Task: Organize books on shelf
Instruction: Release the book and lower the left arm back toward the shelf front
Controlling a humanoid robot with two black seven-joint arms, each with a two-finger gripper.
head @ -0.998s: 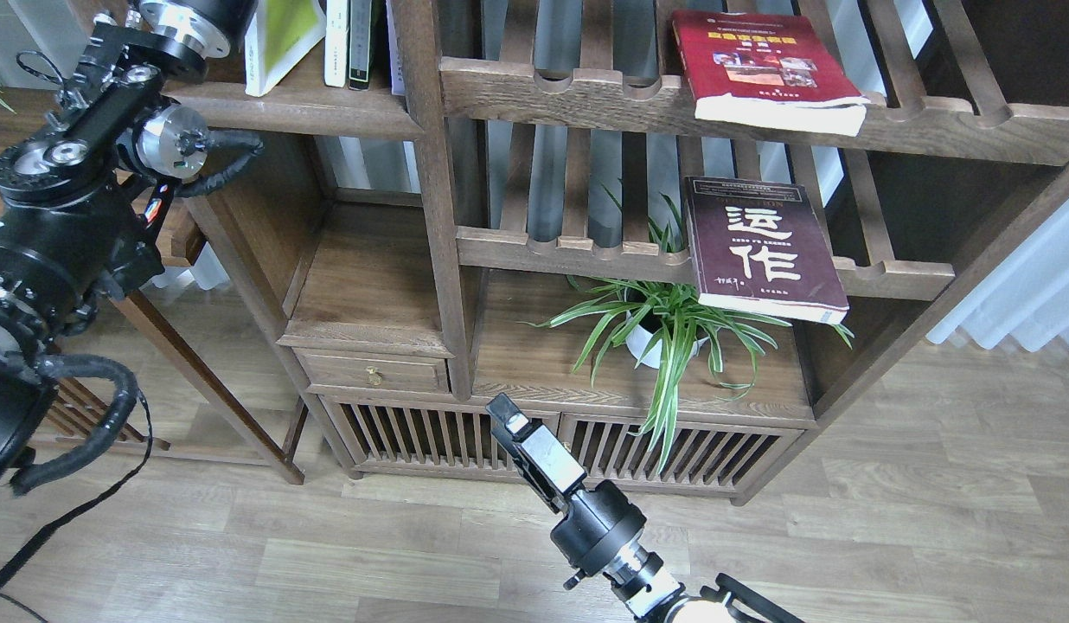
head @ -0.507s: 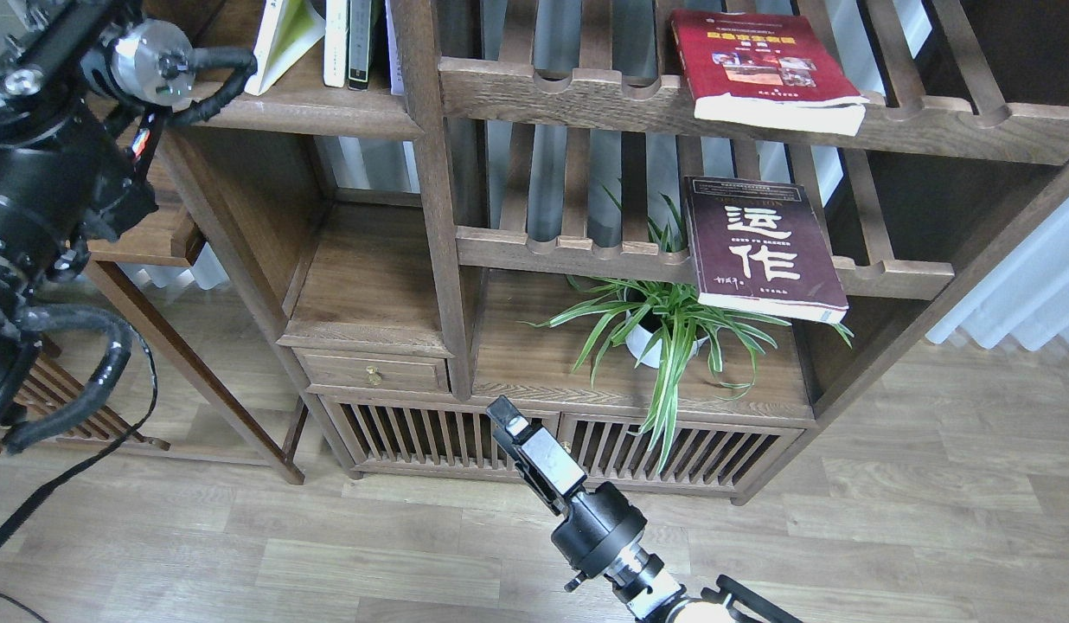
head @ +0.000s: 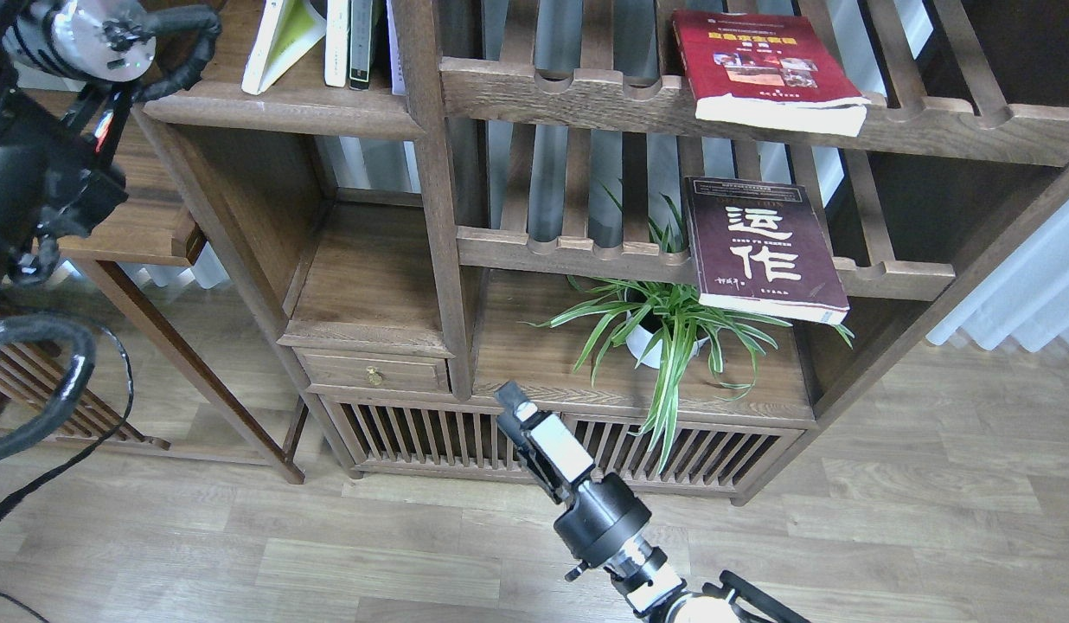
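1. Your right gripper (head: pixel 510 400) hangs low before the cabinet; finger gap unreadable.
2. Left gripper out of frame.
3. Yellow-green book (head: pixel 279 39) leans on the shelf (head: pixel 284 108).
4. Red book (head: pixel 764 61) and maroon book (head: pixel 759 247) lie on slatted racks (head: pixel 586 95).

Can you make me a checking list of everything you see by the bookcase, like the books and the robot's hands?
Surface: solid dark-brown wooden shelf at upper left, carrying upright books.
Job's things: yellow-green paperback leans tilted on that shelf; red paperback with yellow title lies flat on the upper slatted rack, overhanging its front rail; dark maroon paperback with white characters lies flat on the lower slatted rack, also overhanging.
Clutter: thin white and dark-spined books stand beside the yellow-green one; green potted plant under the racks.
Grippers: right gripper low in front of the cabinet, holding nothing; left gripper not in view.
Cables: black cable hangs from the left arm.
Surroundings: wood-plank floor; white curtain at right.
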